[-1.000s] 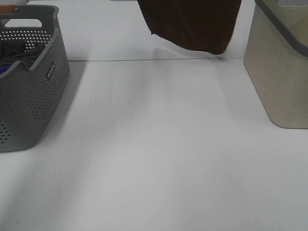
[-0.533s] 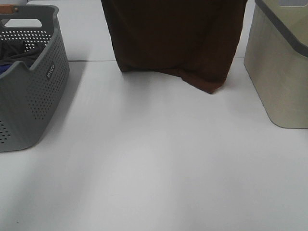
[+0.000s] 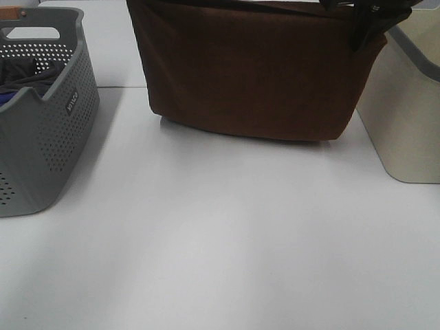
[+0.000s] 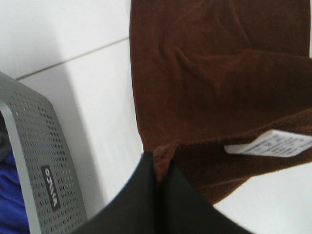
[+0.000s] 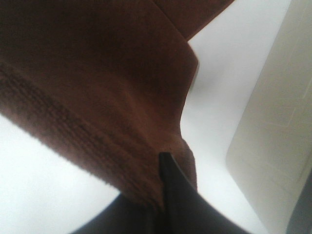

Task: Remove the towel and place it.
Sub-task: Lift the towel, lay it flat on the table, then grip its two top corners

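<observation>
The dark reddish-brown towel [image 3: 254,75] hangs spread wide over the back middle of the white table, and its lower edge is at or just above the surface. My right gripper [image 3: 368,27] is shut on its upper right corner, next to the beige bin. The right wrist view shows that gripper [image 5: 163,161] pinching the towel's [image 5: 97,73] thick hem. My left gripper [image 4: 161,175] is shut on the towel's [image 4: 204,73] other upper corner, near a white label [image 4: 270,144]. The left gripper is out of the exterior high view.
A grey perforated basket [image 3: 48,137] stands at the left with dark and blue cloths [image 3: 20,72] inside; it also shows in the left wrist view [image 4: 44,170]. A tall beige bin [image 3: 405,110] stands at the right. The table's seam [image 3: 124,86] runs behind the towel.
The towel has come down and toward the front and spread out wide. Its lower edge has dropped to the table. The right gripper has come into view at the top right.
</observation>
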You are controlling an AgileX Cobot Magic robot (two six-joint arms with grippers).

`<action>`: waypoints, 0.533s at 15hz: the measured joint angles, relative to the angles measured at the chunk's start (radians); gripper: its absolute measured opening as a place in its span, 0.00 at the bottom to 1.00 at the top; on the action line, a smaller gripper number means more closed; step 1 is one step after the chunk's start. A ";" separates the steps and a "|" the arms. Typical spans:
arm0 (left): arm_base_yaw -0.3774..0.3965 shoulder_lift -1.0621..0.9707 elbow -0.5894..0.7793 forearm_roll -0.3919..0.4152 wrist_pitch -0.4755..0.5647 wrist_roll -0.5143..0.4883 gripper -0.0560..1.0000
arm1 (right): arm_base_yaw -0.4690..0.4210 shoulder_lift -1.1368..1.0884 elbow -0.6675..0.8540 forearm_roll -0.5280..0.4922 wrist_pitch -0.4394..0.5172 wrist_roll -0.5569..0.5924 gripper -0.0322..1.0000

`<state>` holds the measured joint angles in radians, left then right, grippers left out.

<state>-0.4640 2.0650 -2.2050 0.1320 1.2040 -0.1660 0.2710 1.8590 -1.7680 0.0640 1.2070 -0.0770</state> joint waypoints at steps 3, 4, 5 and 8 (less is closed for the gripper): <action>-0.001 -0.159 0.335 -0.041 -0.004 -0.039 0.05 | 0.000 -0.061 0.129 0.085 -0.004 0.006 0.03; -0.009 -0.214 0.441 -0.062 -0.007 -0.055 0.05 | 0.001 -0.101 0.193 0.119 -0.005 0.006 0.03; -0.021 -0.274 0.547 -0.073 -0.012 -0.068 0.05 | 0.001 -0.147 0.255 0.151 -0.005 0.006 0.03; -0.096 -0.433 0.798 -0.089 -0.040 -0.132 0.05 | 0.010 -0.286 0.463 0.196 -0.005 0.006 0.03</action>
<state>-0.5600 1.6320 -1.4070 0.0430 1.1640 -0.2980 0.2810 1.5730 -1.3050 0.2600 1.2020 -0.0710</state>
